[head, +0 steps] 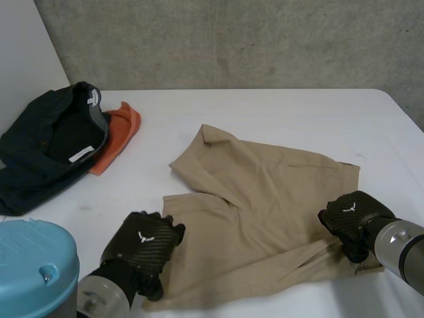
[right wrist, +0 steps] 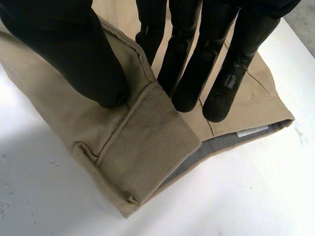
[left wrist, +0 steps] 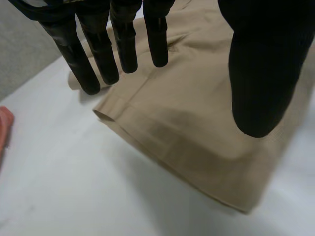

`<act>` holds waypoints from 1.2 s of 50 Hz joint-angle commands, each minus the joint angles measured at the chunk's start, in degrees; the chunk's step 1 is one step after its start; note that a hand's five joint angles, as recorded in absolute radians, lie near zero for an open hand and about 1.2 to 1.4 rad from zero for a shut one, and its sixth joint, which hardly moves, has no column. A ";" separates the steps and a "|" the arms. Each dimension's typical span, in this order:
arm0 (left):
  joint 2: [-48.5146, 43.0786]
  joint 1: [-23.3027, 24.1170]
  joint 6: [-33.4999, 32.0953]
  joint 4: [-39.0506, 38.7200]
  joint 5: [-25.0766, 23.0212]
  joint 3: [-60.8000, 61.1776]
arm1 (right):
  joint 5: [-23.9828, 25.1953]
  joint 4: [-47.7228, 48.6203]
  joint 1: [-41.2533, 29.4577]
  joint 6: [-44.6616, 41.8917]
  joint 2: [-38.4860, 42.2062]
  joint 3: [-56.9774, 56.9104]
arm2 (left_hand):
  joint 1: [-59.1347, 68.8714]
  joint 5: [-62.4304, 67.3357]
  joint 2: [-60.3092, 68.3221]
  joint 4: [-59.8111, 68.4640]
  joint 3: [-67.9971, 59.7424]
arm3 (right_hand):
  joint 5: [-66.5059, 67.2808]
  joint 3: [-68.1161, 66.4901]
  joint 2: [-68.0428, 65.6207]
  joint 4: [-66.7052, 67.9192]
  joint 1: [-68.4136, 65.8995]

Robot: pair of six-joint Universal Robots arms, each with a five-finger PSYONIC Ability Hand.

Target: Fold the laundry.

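Left robot hand [left wrist: 261, 69]: fingers straight, spread, over shorts [left wrist: 197, 118];
Right robot hand [right wrist: 69, 54]: clamped on waistband [right wrist: 147, 142];
Label [right wrist: 253, 132]: white, unreadable

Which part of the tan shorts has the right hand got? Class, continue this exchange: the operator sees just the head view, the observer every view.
Observer: The right hand pinches a folded-over piece of the tan shorts' waistband between thumb and fingers.
Operator: Anything showing inside the waistband?
Observer: A white label on the grey lining, beyond the fingertips.
Operator: Is the left hand gripping?
Observer: No; its straight fingers hang over a leg hem, thumb apart, holding nothing.
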State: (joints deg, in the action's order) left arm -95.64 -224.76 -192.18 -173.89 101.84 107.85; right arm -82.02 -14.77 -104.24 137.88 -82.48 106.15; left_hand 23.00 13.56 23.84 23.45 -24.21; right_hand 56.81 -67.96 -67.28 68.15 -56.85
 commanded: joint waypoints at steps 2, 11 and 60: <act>-1.64 1.79 3.74 3.47 -2.70 0.17 | -0.07 1.76 0.18 0.20 0.30 0.82 | 3.19 2.63 2.35 2.75 -1.98 | 13.19 -12.04 -12.72 11.85 -23.15; -8.94 1.52 4.01 3.38 -4.28 -0.45 | -1.12 3.17 0.79 0.46 1.62 1.17 | 4.70 4.14 3.86 4.25 -3.49 | 13.19 -12.04 -12.72 11.85 -23.15; -12.00 -1.02 -17.87 -5.48 5.91 -18.71 | 2.30 0.44 1.58 -5.96 0.47 -6.21 | 57.00 56.44 56.16 56.55 -55.79 | 13.19 -12.04 -12.72 11.85 -23.15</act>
State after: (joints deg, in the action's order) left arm -96.39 -220.49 -207.58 -167.97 107.76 98.38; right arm -78.21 -20.25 -102.20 127.25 -87.50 104.20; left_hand 64.87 58.06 68.64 68.66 -68.05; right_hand 56.81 -67.96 -67.28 68.16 -56.85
